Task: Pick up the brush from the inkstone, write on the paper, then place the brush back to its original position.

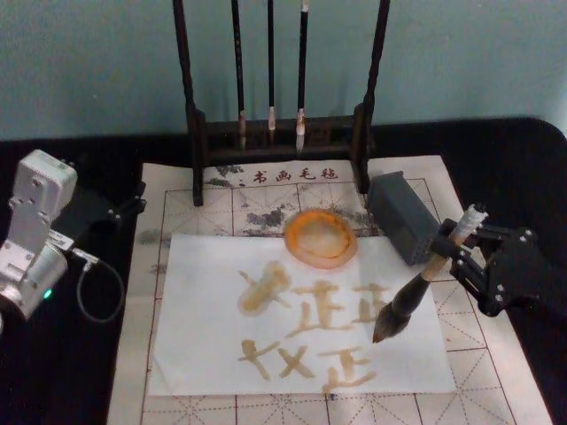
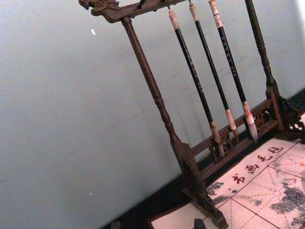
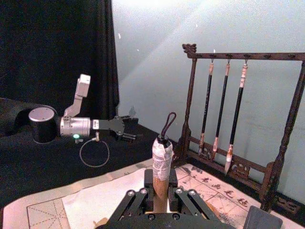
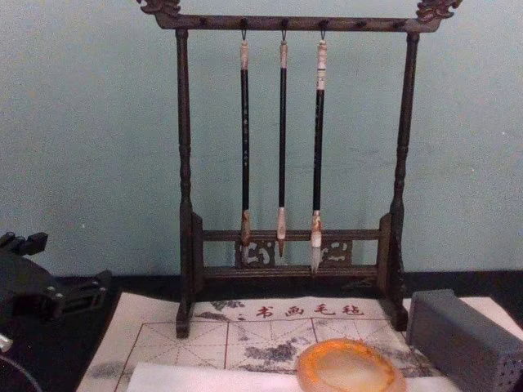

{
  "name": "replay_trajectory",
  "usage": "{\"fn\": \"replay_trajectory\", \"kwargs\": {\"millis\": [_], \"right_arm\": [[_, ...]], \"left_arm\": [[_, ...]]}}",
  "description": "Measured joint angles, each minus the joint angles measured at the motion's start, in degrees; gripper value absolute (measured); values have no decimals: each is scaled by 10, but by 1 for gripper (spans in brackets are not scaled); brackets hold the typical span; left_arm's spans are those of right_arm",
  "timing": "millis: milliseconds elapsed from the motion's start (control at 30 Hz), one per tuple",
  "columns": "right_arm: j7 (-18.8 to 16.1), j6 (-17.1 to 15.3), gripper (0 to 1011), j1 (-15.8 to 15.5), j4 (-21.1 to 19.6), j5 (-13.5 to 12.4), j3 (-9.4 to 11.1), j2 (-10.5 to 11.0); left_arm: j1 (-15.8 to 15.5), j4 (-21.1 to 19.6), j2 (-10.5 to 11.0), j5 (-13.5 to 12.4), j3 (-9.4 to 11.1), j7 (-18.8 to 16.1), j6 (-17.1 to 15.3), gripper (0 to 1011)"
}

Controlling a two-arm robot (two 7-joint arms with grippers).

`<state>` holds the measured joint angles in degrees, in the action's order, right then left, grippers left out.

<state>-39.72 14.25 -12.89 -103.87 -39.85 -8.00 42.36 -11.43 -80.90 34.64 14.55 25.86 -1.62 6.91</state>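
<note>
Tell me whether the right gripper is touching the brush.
Touching. The head view shows the right gripper shut on the brush, clamped around its light-wood handle. The left gripper sits parked at the left.

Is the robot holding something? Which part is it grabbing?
Yes. The right gripper holds the brush by its light wooden handle, bristles down over the paper. The left gripper sits off to the left.

Black-covered table (image 1: 53,381), beige red-grid mat (image 1: 505,372) flat on it, 1 wooden brush rack (image 1: 266,150) at mat's far edge
</note>
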Motion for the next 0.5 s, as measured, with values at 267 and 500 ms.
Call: {"fn": "replay_trajectory", "kwargs": {"millis": [267, 500], "right_arm": [[-4, 1, 185, -1, 1, 5, -1, -1], [-5, 4, 185, -1, 2, 7, -1, -1]], "left_arm": [[0, 0, 0, 0, 0, 0, 0, 1001], [0, 0, 0, 0, 0, 0, 0, 1001]]}}
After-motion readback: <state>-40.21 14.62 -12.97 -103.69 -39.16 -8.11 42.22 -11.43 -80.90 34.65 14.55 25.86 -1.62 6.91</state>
